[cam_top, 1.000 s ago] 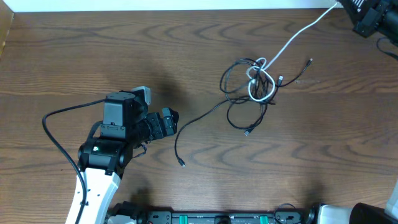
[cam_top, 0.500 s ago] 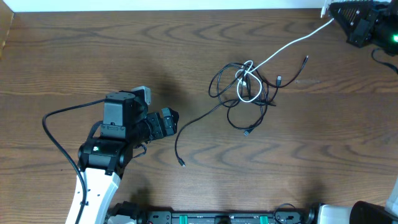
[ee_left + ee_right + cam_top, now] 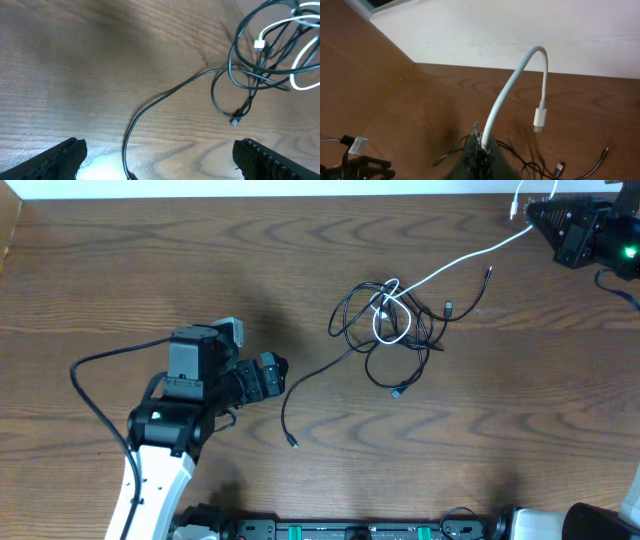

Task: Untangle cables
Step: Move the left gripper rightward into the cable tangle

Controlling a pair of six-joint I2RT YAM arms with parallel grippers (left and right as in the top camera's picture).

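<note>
With my right gripper (image 3: 481,146) clamped on the thin white cable (image 3: 455,258), the knotted bundle of thin black cords (image 3: 395,330) has slid left across the brown wooden table (image 3: 120,270), still tangled around it; my left gripper (image 3: 274,376) gapes empty.

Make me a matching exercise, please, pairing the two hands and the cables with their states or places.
Things:
1. white cable
2. black cables
3. left hand
4. right hand

States or places:
A. open, holding nothing
B. shut on the white cable
C. knotted heap, one end trailing toward the left hand
D. runs from the heap up to the right hand

Pairs: 1-D, 2-C, 3-A, 4-B
</note>
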